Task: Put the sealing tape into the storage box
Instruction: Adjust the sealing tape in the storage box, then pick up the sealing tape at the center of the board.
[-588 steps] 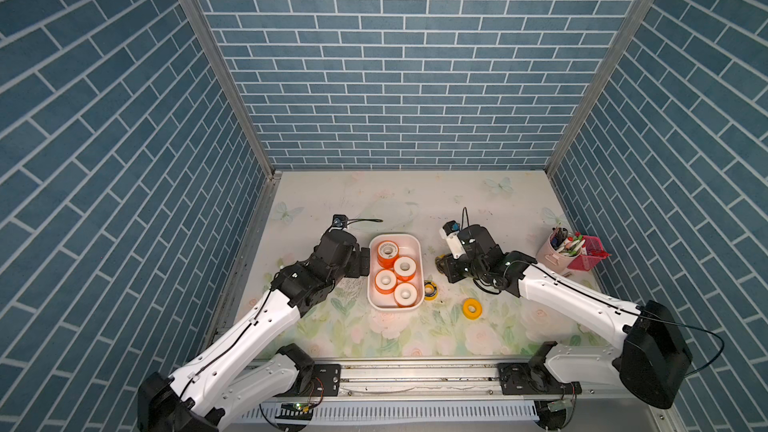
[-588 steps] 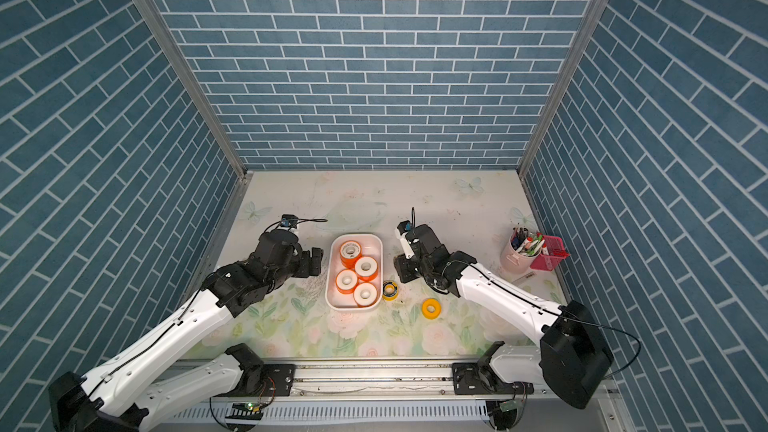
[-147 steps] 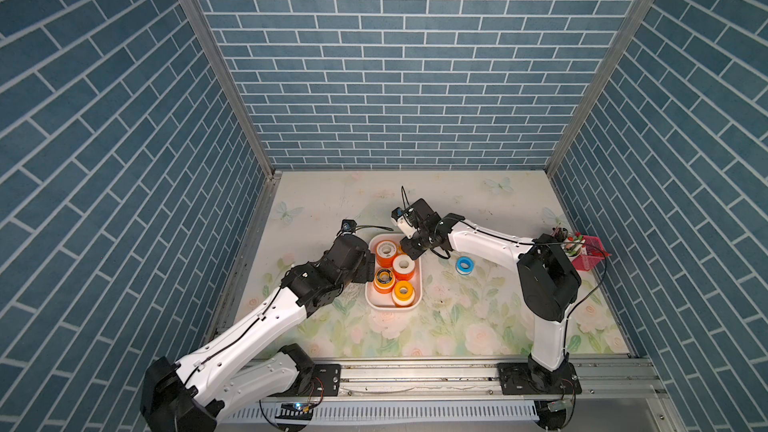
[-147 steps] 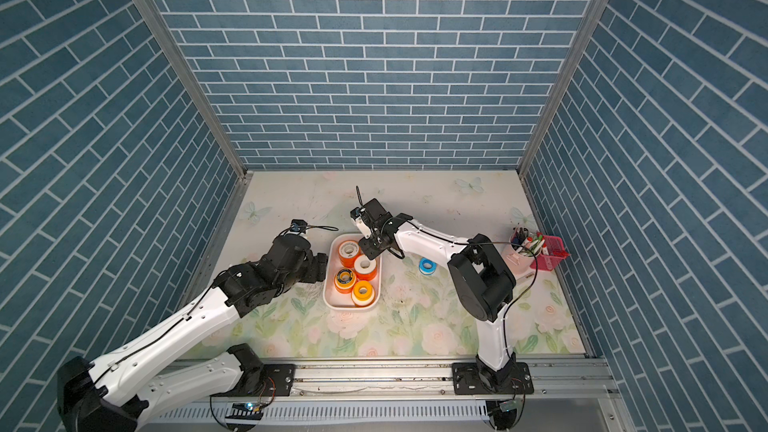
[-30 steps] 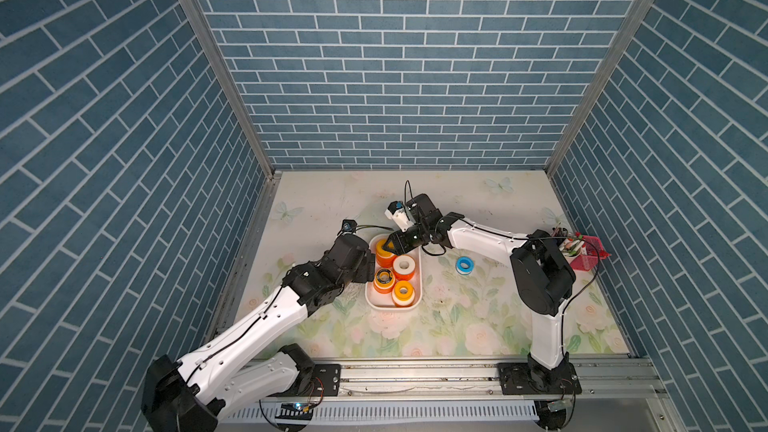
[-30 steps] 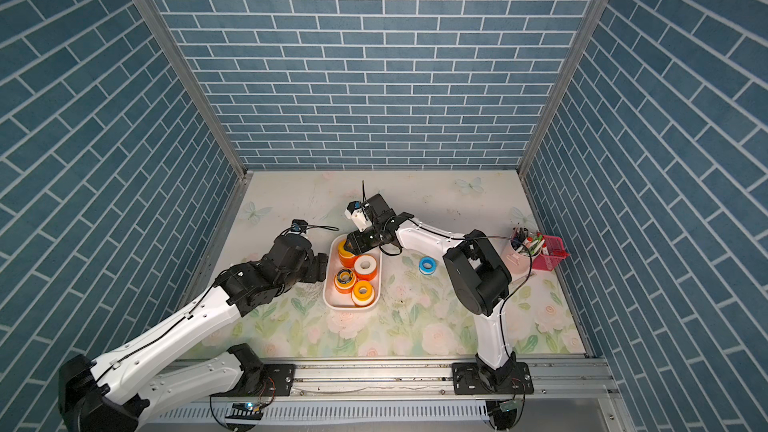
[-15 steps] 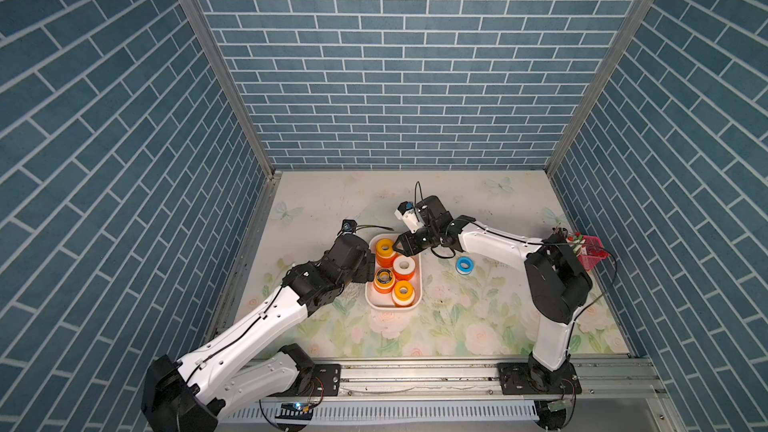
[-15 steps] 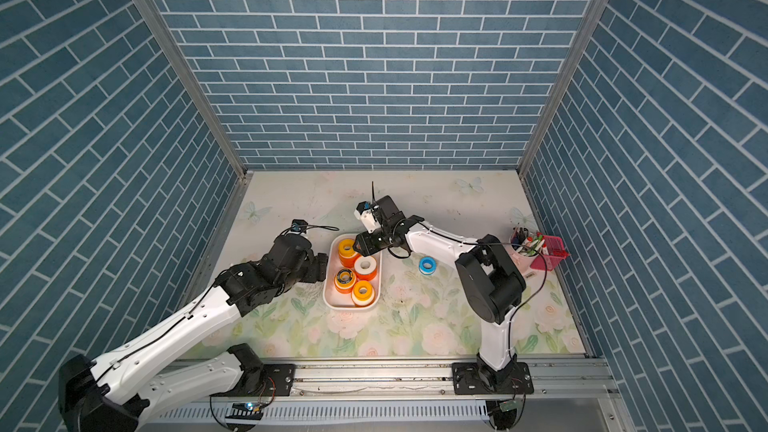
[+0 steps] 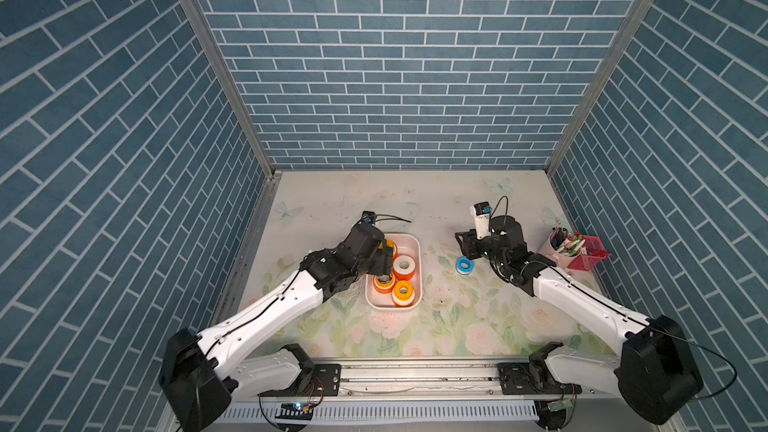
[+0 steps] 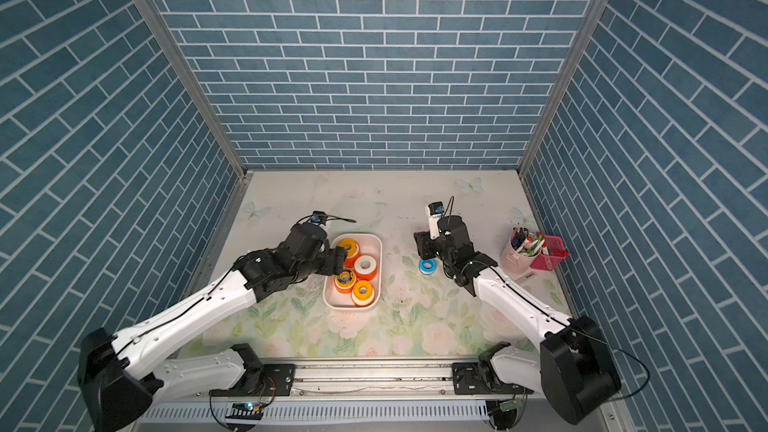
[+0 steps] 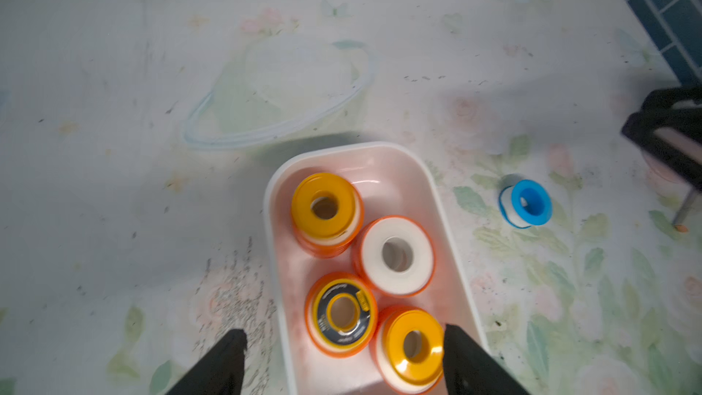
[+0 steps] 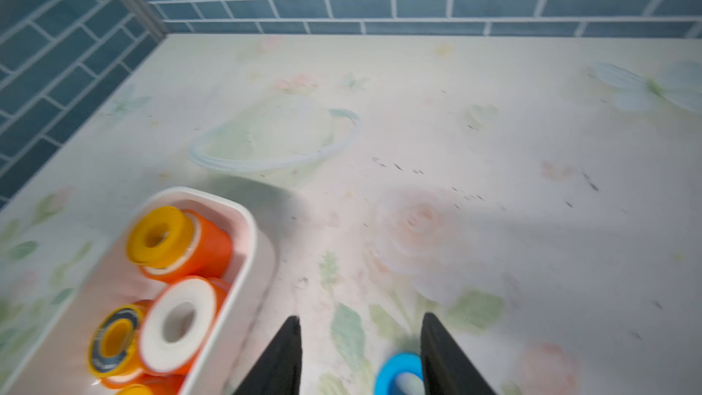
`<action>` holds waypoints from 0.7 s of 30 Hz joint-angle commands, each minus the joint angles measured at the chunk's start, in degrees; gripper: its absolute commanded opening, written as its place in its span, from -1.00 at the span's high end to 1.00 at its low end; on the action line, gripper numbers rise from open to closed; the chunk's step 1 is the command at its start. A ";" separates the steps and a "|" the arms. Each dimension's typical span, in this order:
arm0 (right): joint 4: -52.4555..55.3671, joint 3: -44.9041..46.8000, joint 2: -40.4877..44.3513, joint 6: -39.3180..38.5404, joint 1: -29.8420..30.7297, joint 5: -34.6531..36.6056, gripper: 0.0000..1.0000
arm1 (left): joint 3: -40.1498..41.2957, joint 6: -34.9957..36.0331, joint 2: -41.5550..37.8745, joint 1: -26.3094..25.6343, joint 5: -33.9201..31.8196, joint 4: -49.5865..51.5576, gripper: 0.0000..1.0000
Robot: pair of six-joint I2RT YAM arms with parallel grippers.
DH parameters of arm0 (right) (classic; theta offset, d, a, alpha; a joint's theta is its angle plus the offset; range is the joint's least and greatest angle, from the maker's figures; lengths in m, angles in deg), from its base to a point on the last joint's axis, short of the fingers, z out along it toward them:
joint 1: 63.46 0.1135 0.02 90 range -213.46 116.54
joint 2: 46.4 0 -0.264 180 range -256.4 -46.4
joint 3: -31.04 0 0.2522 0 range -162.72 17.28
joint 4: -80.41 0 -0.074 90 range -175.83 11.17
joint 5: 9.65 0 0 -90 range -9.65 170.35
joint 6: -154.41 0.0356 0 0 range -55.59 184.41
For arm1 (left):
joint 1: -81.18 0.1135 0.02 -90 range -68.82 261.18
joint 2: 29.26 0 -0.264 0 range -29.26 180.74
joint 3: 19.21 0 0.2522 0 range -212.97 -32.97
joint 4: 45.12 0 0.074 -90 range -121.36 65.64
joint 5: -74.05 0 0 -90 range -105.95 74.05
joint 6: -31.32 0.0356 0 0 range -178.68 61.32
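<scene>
The white storage box [image 9: 419,270] [image 10: 380,270] sits mid-table and holds several orange sealing tape rolls. One shows a white face [image 11: 397,254]; two carry yellow rolls [image 11: 324,207] [image 11: 412,345] and one a yellow-black roll [image 11: 342,311]. A blue roll [image 9: 462,264] [image 10: 427,266] [image 11: 530,203] lies flat on the table right of the box. My left gripper [image 11: 343,336] [image 9: 384,261] is open over the box's near end, straddling its left wall and holding nothing. My right gripper [image 12: 361,319] [image 9: 465,245] is open just above the blue roll [image 12: 399,374], which lies beside one finger.
A round white pen cup [image 9: 559,245] and a pink mesh basket [image 9: 590,253] stand at the right wall. Blue brick walls close in the back and both sides. The arms' base rail [image 9: 415,376] runs along the front edge.
My right arm has swung from over the far end of the box to the right and now hangs over the blue roll. The left arm has moved a little to the right.
</scene>
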 commanded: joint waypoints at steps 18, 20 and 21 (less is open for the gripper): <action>-9.10 18.82 9.82 11.08 -17.09 4.97 -0.19 | -41.86 0.16 53.04 -14.65 2.33 -1.01 -0.78; -9.29 18.84 9.27 11.00 -17.63 4.46 -0.22 | -44.05 -0.01 55.60 -14.76 2.26 -0.34 -0.80; -9.44 18.84 9.04 11.01 -17.79 4.09 -0.22 | -44.98 -0.02 56.70 -14.80 2.25 -0.08 -0.80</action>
